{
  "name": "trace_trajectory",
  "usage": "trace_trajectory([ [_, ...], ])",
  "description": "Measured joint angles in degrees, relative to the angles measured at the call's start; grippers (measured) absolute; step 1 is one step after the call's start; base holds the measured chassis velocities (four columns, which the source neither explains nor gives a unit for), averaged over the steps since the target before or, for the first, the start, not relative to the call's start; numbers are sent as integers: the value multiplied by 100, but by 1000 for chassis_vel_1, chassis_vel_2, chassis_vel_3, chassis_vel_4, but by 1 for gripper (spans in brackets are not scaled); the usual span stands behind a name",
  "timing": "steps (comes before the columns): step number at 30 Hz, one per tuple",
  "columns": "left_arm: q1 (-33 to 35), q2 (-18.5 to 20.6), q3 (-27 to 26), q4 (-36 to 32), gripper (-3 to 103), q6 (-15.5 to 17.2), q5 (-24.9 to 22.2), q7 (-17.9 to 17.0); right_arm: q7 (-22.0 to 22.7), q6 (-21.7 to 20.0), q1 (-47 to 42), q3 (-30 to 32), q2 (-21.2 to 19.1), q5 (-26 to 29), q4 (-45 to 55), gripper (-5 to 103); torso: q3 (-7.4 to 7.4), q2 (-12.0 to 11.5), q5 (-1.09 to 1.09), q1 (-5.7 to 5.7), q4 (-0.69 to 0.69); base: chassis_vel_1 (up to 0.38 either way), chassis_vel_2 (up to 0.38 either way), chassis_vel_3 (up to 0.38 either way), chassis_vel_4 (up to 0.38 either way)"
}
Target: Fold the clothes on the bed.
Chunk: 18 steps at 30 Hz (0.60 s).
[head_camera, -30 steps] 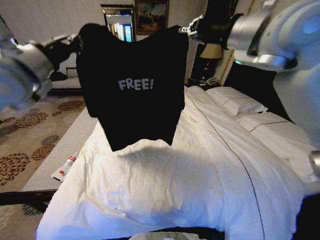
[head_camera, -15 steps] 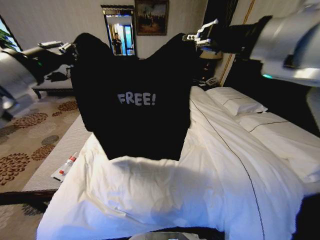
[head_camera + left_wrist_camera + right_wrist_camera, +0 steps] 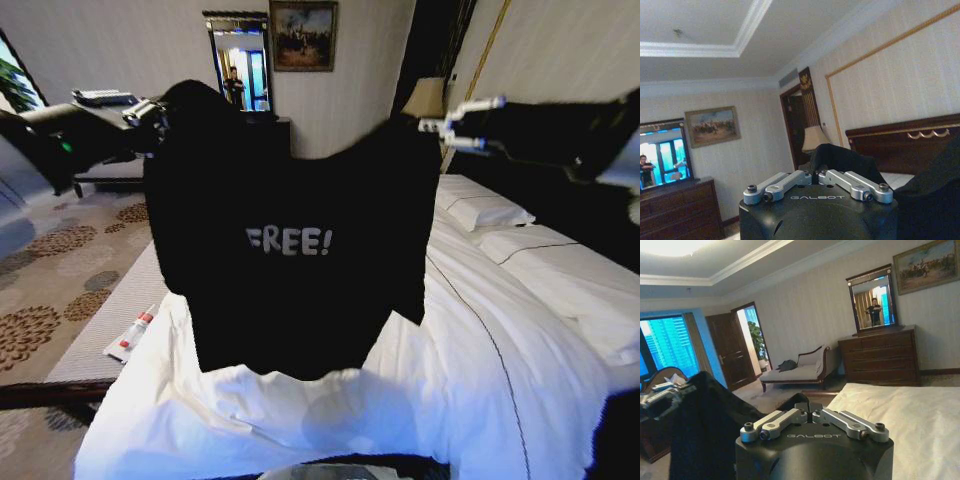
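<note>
The rumpled white duvet (image 3: 300, 400) lies nearest, heaped across the foot of the bed (image 3: 520, 330), and the hem of the black "FREE!" T-shirt (image 3: 290, 270) hangs just above it, lower against the folds than half a second ago. The shirt is held up in the air, stretched by its shoulders between the two arms, chest lettering facing the head camera; it now spreads wider, and its right shoulder has travelled outward and down with the right claw (image 3: 432, 126), which pinches that corner, fingers pressed together on the cloth. The left claw (image 3: 160, 112) grips the other shoulder, also closed on the fabric, sitting a little lower than before. In the left wrist view the left claw (image 3: 818, 173) shows dark cloth bunched at its fingertips; the right wrist view shows the right claw (image 3: 810, 412) likewise. On the grey surface beside the duvet lies a small white tube with a red cap (image 3: 132, 335). Beyond are white pillows (image 3: 480, 212), then a mirror (image 3: 238, 62) and framed painting (image 3: 302, 34) on the far wall.
</note>
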Motion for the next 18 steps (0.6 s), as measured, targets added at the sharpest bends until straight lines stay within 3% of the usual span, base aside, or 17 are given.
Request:
trace_trajectory([
  [3,-83,51,70,-100,1,14,-133,-78,39,-1,73,0,-115,204,87,0,0,0,0,0,5,0,0,0,0],
  [11,-216,196,173,-245,1,79,-369,-181,194,-4,-201,147,-140,283,277,0,0,0,1,1,4,0,0,0,0],
  [17,133,73,197,-360,1,84,-256,-344,310,11,-461,-31,259,-132,117,0,0,0,2,0,4,0,0,0,0],
  [18,357,-81,136,-324,1,81,-79,-400,331,17,-578,-151,469,-422,6,0,0,0,2,0,5,0,0,0,0],
])
